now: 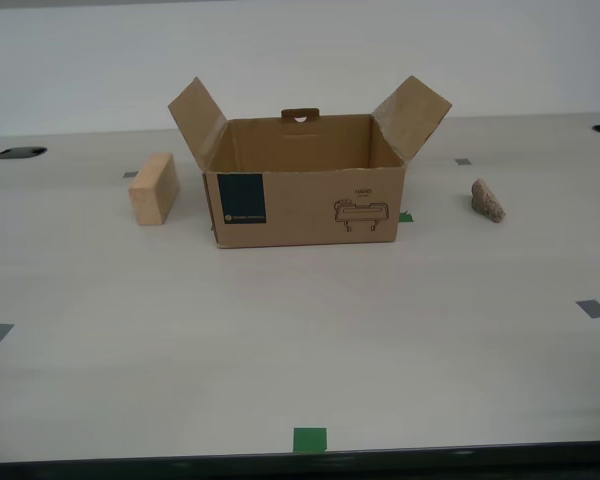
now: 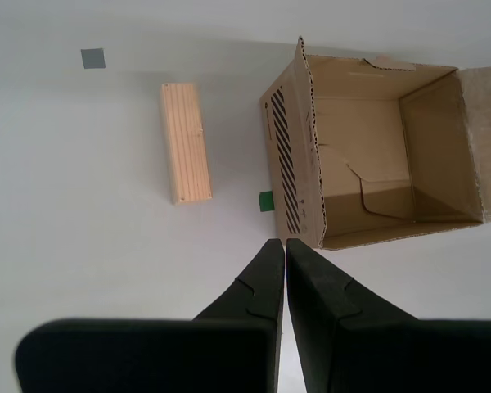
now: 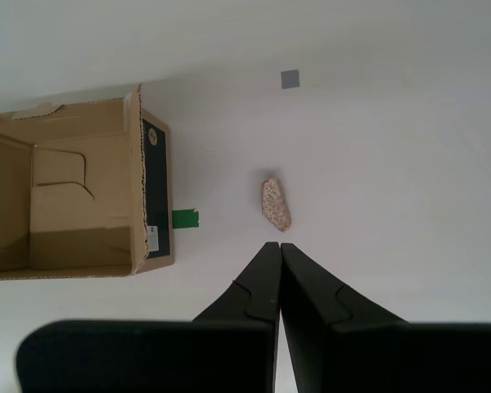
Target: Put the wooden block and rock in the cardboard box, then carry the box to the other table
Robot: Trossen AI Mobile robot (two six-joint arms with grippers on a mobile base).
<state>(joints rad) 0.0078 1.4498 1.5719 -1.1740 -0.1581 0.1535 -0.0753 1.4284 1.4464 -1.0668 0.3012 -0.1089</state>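
My first claw [image 3: 278, 246] is clenched just short of the rock [image 3: 276, 205]; my second claw [image 2: 285, 243] is clenched between wooden block [image 2: 186, 142] and cardboard box [image 2: 295, 155]

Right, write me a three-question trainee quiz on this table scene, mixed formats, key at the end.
1. True or false: the cardboard box already holds the wooden block.
2. Multiple choice: in the exterior view the rock lies (A) inside the box, (B) on the table at the box's right, (C) on top of the block.
3. Fill in: the jaws of my first gripper and my second gripper are both ____.

Key: 1 false; 2 B; 3 shut.
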